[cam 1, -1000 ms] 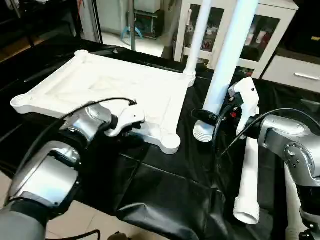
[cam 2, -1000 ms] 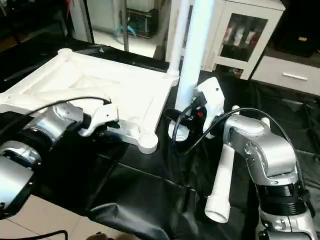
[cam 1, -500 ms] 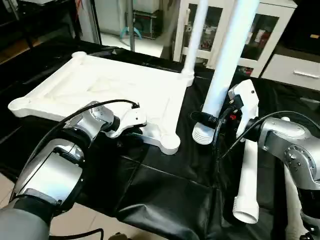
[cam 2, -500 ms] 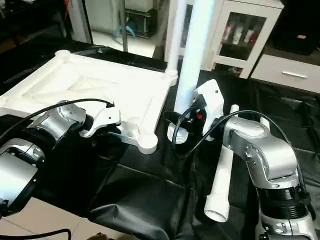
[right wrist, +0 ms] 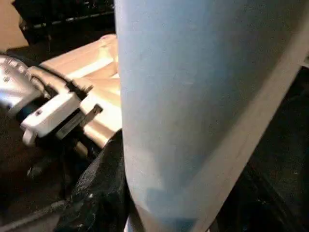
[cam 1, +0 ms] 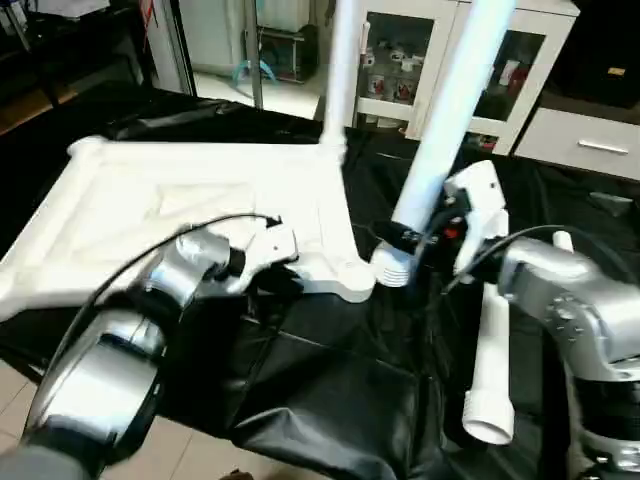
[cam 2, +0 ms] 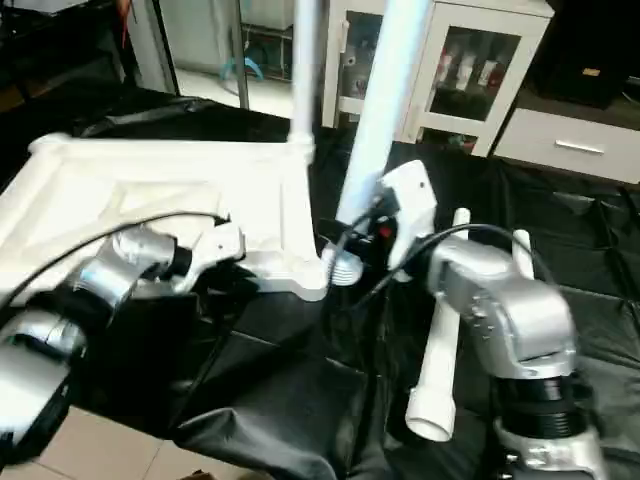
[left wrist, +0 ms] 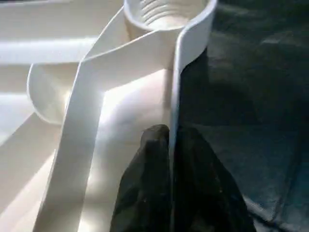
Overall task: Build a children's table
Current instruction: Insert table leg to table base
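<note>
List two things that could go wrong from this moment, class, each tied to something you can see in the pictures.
1. The left gripper pinches only the thin side wall of the table top, near its empty corner socket. Such a narrow hold might slip if the top gets pushed.
2. The right gripper holds a long leg near its ribbed lower end, which hangs beside that socket, not over it. Lowered like this, it could hit the rim.

Black sheeting (cam 1: 330, 370) covers the table. Behind it stands a white glass-door cabinet (cam 1: 400, 60), with a white drawer unit (cam 1: 590, 150) beside it. The pale floor (cam 1: 240, 88) is bright behind.
</note>
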Available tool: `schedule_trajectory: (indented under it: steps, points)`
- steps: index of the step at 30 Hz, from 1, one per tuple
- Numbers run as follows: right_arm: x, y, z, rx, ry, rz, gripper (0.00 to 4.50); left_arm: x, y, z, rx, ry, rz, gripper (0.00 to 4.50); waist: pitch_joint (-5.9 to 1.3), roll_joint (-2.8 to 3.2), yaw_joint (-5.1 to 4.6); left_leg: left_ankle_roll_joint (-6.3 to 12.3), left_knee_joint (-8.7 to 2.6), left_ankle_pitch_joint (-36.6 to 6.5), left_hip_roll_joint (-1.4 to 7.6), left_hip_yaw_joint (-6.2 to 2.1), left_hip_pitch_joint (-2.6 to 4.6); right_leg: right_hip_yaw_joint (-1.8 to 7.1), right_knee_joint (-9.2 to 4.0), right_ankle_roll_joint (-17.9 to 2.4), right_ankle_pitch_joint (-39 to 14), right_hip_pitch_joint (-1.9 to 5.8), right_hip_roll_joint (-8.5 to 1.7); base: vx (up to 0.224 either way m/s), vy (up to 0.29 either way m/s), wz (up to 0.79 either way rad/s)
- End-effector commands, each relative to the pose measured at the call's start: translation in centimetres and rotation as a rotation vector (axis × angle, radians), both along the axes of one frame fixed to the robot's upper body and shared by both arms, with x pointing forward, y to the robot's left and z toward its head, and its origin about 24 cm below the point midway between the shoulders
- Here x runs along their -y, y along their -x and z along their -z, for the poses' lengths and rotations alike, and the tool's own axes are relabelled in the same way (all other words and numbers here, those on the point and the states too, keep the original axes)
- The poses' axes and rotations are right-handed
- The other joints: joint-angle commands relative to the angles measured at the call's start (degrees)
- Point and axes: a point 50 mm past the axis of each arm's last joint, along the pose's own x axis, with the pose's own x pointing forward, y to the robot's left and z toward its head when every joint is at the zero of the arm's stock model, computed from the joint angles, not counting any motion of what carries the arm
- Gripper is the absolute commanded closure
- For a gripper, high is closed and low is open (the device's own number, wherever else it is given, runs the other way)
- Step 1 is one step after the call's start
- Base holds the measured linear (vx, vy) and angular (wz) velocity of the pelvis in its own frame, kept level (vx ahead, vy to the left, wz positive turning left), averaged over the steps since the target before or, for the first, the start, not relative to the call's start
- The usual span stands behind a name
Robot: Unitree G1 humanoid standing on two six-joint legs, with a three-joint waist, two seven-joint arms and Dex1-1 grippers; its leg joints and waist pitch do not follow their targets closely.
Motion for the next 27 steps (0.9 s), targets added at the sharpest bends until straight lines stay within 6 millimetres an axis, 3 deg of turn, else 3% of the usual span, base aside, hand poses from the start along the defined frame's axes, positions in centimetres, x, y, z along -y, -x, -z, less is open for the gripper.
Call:
schedule_trajectory:
  steps: [1, 3, 5, 8, 9, 11, 13, 14, 15, 19, 27]
  points:
    - [-0.1, -0.2, -0.2, 0.004, -0.013, 0.010, 2.65, -0.1, 1.5, 2.2, -0.078, -0.025, -0.009, 4.33, -3.89, -0.35, 0.24, -0.99, -4.41, -12.17, 2.12, -0.60, 0.30, 2.82, -4.53, -10.94, -15.43, 2.84, -4.26, 0.000, 0.000, 0.00]
    - [-1.1, 0.0, 0.2, -0.019, -0.018, -0.035, 2.65, 0.5, 2.1, 2.2, -0.069, 0.027, -0.033, 4.44, -3.90, -0.85, 0.02, -0.88, -4.47, -11.56, 2.26, -0.51, 0.16, 2.83, -4.29, -10.91, -14.33, 2.86, -4.27, 0.000, 0.000, 0.00]
    - [-1.5, 0.0, 0.5, -0.032, -0.012, -0.060, 2.65, 0.6, 2.6, 2.3, -0.069, 0.050, -0.035, 4.50, -3.86, -0.41, 0.02, -0.66, -4.43, -10.87, 2.13, -0.43, 0.16, 2.84, -4.35, -10.72, -14.07, 2.69, -4.20, 0.000, 0.000, 0.00]
    - [-1.9, -0.3, 0.9, -0.044, -0.007, -0.074, 2.65, 0.6, 3.6, 2.4, -0.072, 0.066, -0.024, 4.50, -3.82, -0.31, -0.13, -0.93, -4.58, -12.00, 2.18, -0.58, 0.04, 2.87, -4.45, -9.91, -16.17, 2.74, -4.39, 0.000, 0.000, 0.00]
    - [-2.2, -0.6, 1.2, -0.054, 0.005, -0.081, 2.65, 0.6, 4.2, 2.5, -0.074, 0.069, -0.014, 4.50, -3.73, -1.26, -0.23, -0.75, -4.60, -12.15, 2.09, -0.35, 0.10, 2.80, -4.84, -9.19, -17.67, 2.58, -4.20, 0.000, 0.000, 0.00]
    - [-2.3, -0.7, 1.4, -0.059, 0.016, -0.088, 2.65, 0.6, 4.4, 2.5, -0.081, 0.072, -0.014, 4.50, -3.72, -0.63, -0.20, -0.77, -4.60, -11.63, 2.08, -0.41, 0.19, 2.83, -4.75, -8.86, -18.28, 2.36, -4.20, 0.000, 0.000, 0.00]
    - [-2.4, -1.1, 2.0, -0.067, 0.052, -0.092, 2.65, 0.5, 5.0, 2.5, -0.087, 0.068, -0.028, 4.50, -3.69, -0.61, -0.17, -0.82, -4.64, -11.17, 2.05, -0.36, 0.16, 2.91, -4.66, -8.83, -17.00, 2.33, -4.07, 0.000, 0.000, 0.00]
    - [-2.4, -1.2, 2.1, -0.066, 0.057, -0.091, 2.65, 0.5, 5.1, 2.4, -0.088, 0.067, -0.031, 4.50, -3.73, -1.28, -0.27, -0.53, -4.69, -10.14, 2.07, -0.41, -0.14, 2.82, -4.30, -9.03, -16.00, 2.63, -4.14, 0.000, 0.000, 0.00]
    - [-2.4, -1.3, 2.2, -0.066, 0.061, -0.090, 2.65, 0.5, 5.3, 2.4, -0.090, 0.066, -0.034, 4.50, -3.75, -1.04, -0.17, -0.32, -4.60, -9.67, 2.04, -0.24, 0.05, 2.88, -4.50, -8.90, -15.85, 2.41, -4.14, 0.000, 0.000, 0.00]
    - [-2.5, -1.8, 2.5, -0.069, 0.070, -0.094, 2.65, 0.5, 5.8, 2.2, -0.104, 0.075, -0.049, 4.50, -3.94, -1.51, -0.28, 0.15, -4.55, -7.82, 1.92, -0.19, -0.11, 2.84, -4.07, -9.50, -12.33, 2.69, -3.96, 0.000, 0.000, 0.00]
    - [-2.3, -2.1, 3.2, -0.102, 0.101, -0.110, 2.65, 0.3, 6.0, 1.8, -0.102, 0.070, -0.069, 4.50, -3.93, -1.65, -0.42, 0.28, -4.62, -8.48, 1.89, -0.14, -0.02, 2.83, -4.23, -9.42, -12.43, 2.69, -3.92, 0.000, 0.000, 0.00]
